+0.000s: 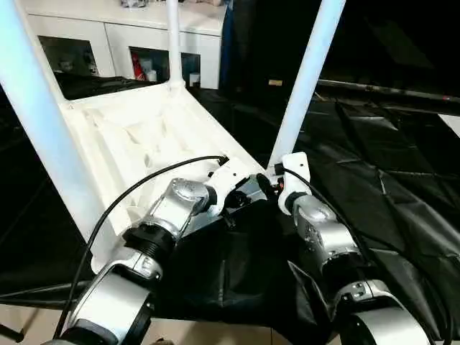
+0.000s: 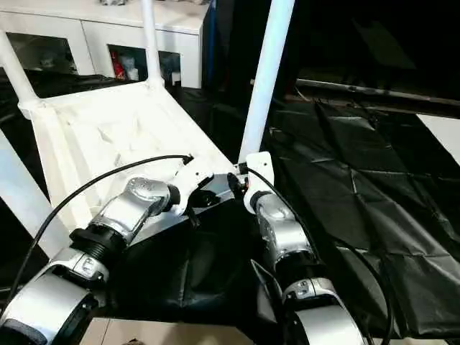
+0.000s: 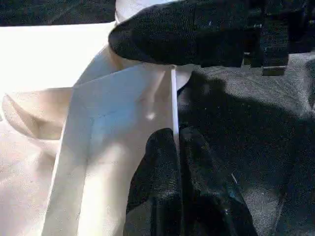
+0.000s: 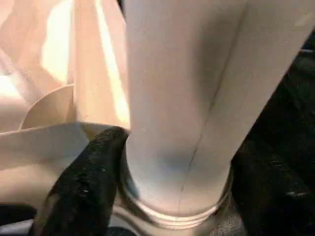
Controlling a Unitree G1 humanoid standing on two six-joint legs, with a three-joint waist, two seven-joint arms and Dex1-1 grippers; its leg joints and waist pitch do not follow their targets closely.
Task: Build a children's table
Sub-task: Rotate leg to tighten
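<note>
The children's table lies upside down on the black-draped work table, its ribbed white tabletop (image 1: pixel 144 136) facing up. White legs (image 1: pixel 309 72) (image 1: pixel 174 36) (image 1: pixel 36 122) stand in its corner sockets. At the near right corner, my right gripper (image 1: pixel 277 183) is shut on the foot of that corner's leg (image 4: pixel 182 98), one black finger (image 4: pixel 88 187) on each side, just above the socket. Beside it, my left gripper (image 3: pixel 177 135) is shut on the thin upright rim (image 3: pixel 173 98) of the tabletop at the same corner. One finger (image 3: pixel 187 34) of the right gripper crosses the left wrist view.
The black cloth (image 1: pixel 374 158) of the work table spreads wide to the right and toward me. A white cabinet (image 1: pixel 144 36) with glass doors stands behind the tabletop. Black cables (image 1: pixel 144 187) run along both forearms. Pale floor (image 1: pixel 215 334) shows below the table's front edge.
</note>
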